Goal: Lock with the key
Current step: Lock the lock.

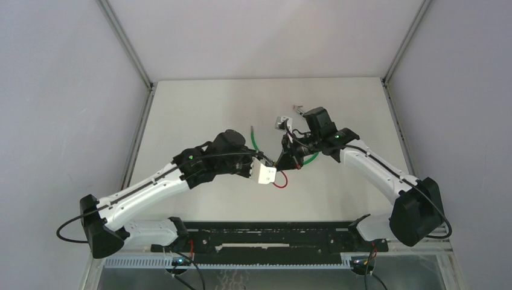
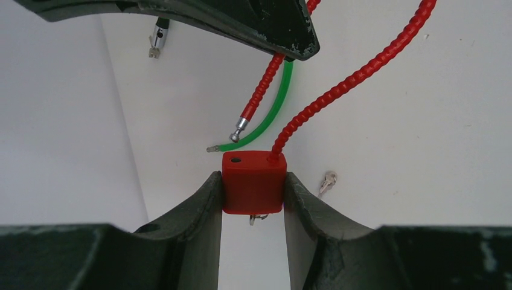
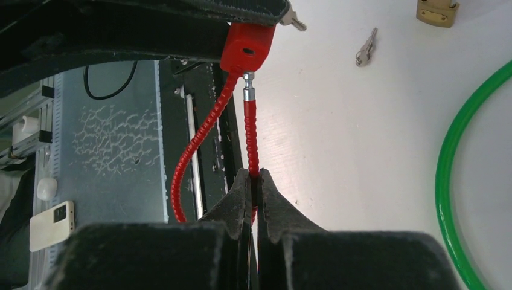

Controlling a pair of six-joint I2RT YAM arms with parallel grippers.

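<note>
My left gripper [image 2: 252,179] is shut on the red padlock body [image 2: 253,187], one finger on each side. An open hole [image 2: 235,161] shows on the lock's top, and the red ribbed cable [image 2: 338,90] leaves beside it. A key [image 3: 294,21] sticks out of the lock's other end. My right gripper [image 3: 255,181] is shut on that red cable [image 3: 250,139], a little behind its metal tip [image 3: 248,93]. The tip sits just short of the lock body [image 3: 247,47]. In the top view both grippers [image 1: 265,172] [image 1: 285,161] meet mid-table.
A green cable [image 3: 447,169] loops over the table right of the right gripper. A loose key [image 3: 366,48] and a brass padlock [image 3: 438,11] lie beyond it. More small metal parts [image 1: 281,122] lie farther back. The black rail [image 1: 272,235] runs along the near edge.
</note>
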